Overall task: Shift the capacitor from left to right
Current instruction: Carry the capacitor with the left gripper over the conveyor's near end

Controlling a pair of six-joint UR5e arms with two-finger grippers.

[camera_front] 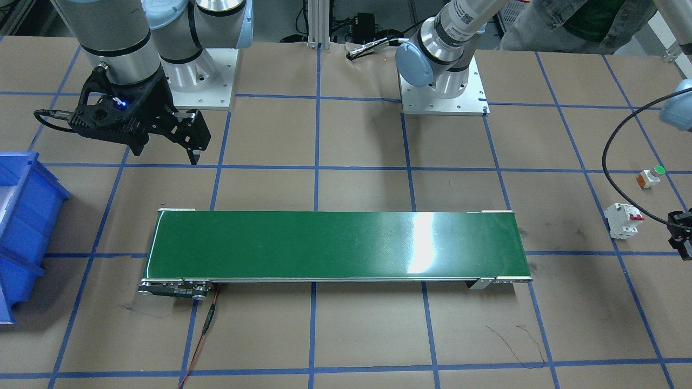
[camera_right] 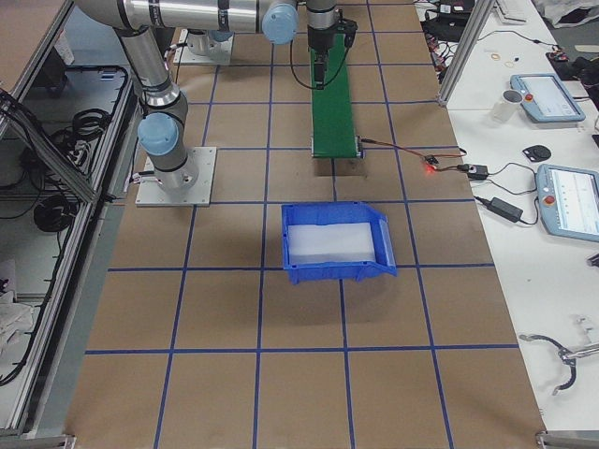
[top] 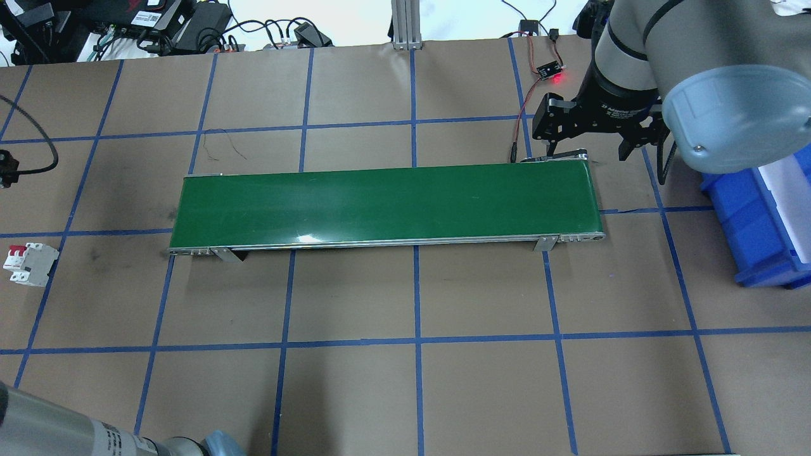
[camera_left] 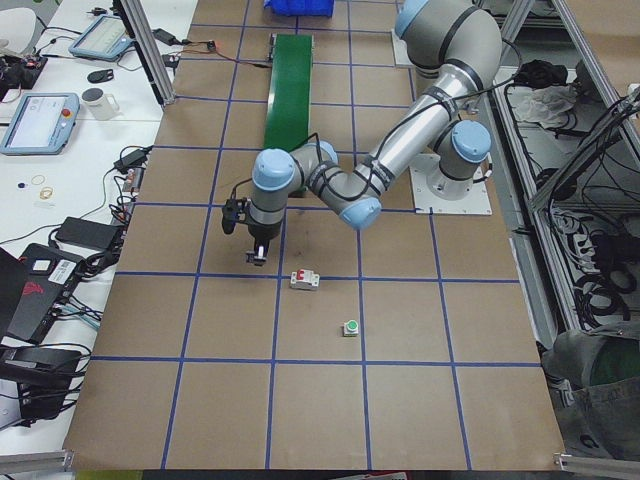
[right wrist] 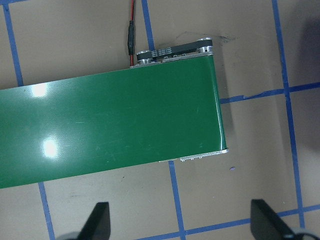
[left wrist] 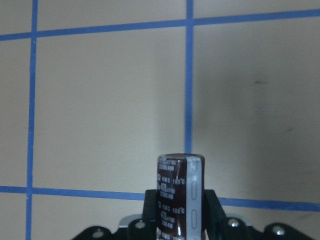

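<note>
Capacitor (left wrist: 180, 192) sits clamped between the left gripper (camera_left: 258, 252)'s 2 fingers (left wrist: 149, 202), jutting past their tips; right gripper (right wrist: 182, 222) is spread wide, holding nothing, the green conveyor (right wrist: 110, 125) end below it

One capacitor (left wrist: 179, 197), one white breaker (camera_front: 623, 220), one green-capped button (camera_front: 650, 176), one green conveyor belt (camera_front: 335, 246), one blue bin (camera_right: 337, 273), two robot arms, the left arm (camera_left: 410, 125) and the right arm (camera_right: 187, 14), all on one brown desk (top: 481, 392) taped in blue squares
</note>
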